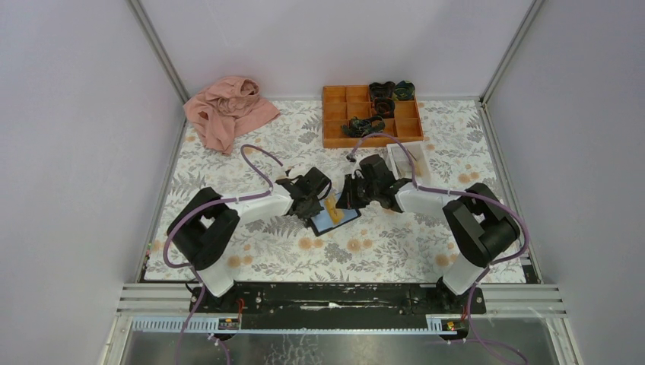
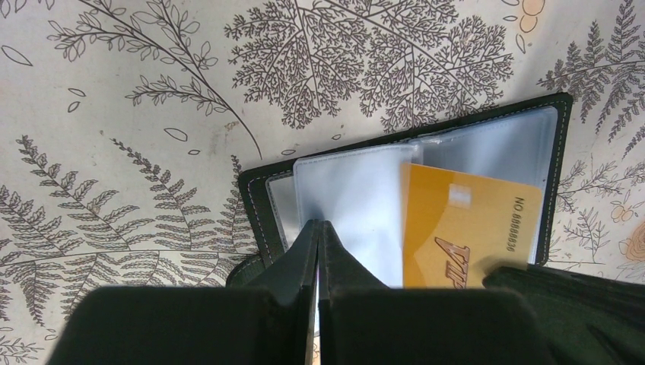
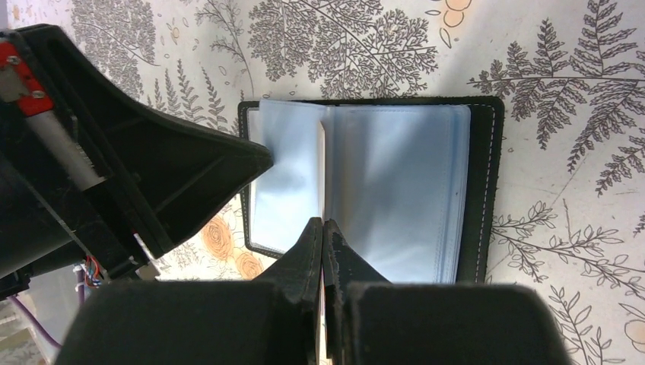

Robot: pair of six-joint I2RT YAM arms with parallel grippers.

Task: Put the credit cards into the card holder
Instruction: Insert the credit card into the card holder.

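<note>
We see the right gripper (image 3: 322, 226) clenched on the flat orange-yellow plastic credit card (image 2: 464, 228), which shows edge-on between its 2 fingers, over the open black stitched card holder (image 3: 487, 190) lying on the fern-printed table cover (image 2: 114, 114); the left gripper (image 2: 318, 228) has its fingers closed together at the clear bluish plastic sleeves (image 2: 350, 205), and we cannot tell whether it pinches a leaf or only presses it; we judge the card light, stiff and slick, best held by 1 short edge so the free end leads into a pocket; the sleeves look thin and floppy, so the pocket mouth needs pinning.
</note>
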